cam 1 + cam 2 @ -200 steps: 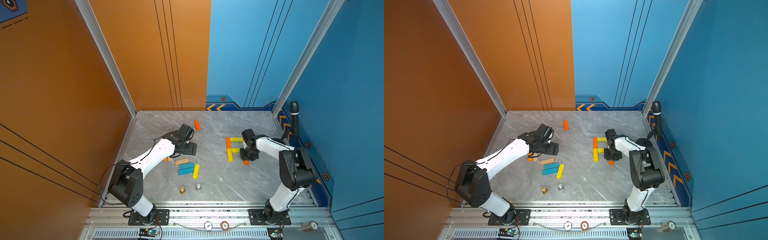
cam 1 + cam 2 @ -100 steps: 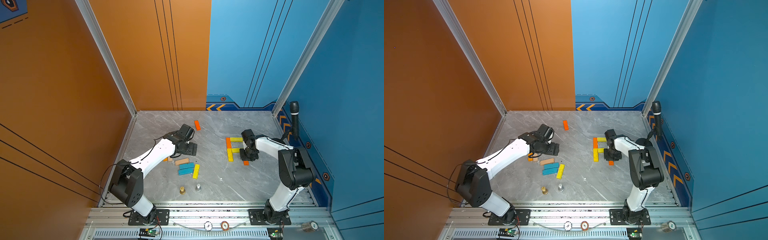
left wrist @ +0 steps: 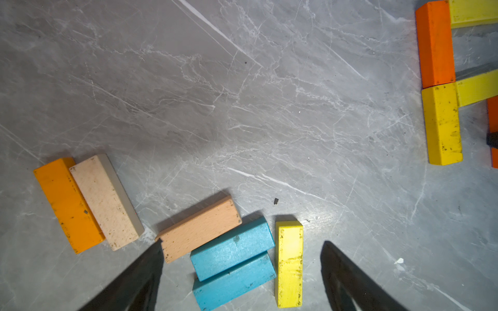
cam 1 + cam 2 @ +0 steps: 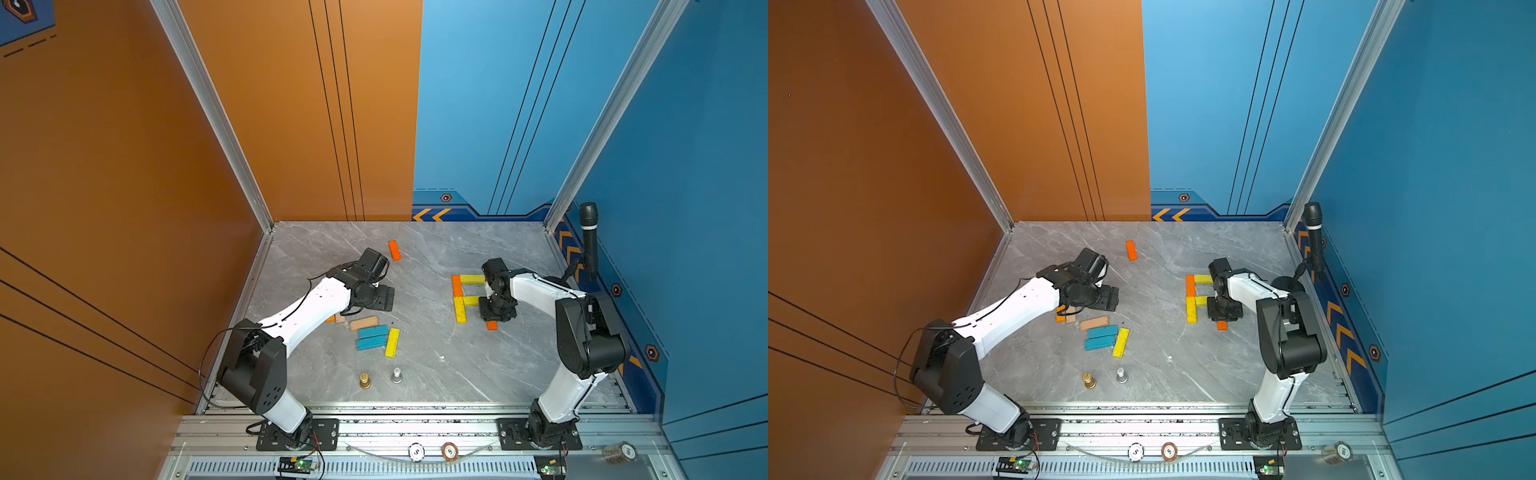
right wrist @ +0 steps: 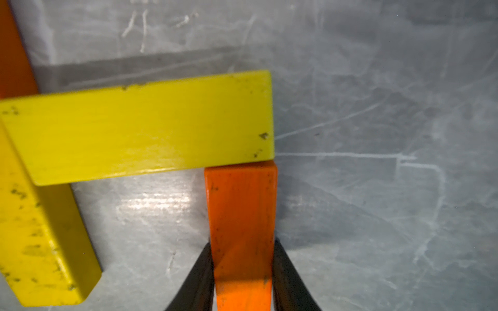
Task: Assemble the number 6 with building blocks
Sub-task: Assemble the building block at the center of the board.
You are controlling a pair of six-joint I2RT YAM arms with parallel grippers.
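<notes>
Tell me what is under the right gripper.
An orange block, between the fingers, its end meeting a yellow block. In both top views the right gripper covers all but its near tip.

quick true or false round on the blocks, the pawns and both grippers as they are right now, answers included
1. The left gripper is open and empty. True.
2. The right gripper is part open around an orange block. True.
3. The two teal blocks are part of the half-built figure. False: they lie side by side, apart from it; it shows only orange and yellow blocks.
4. The gold pawn and silver pawn lie on their sides. False: both stand upright.
5. A lone orange block lies by itself, away from the other blocks. True.
</notes>
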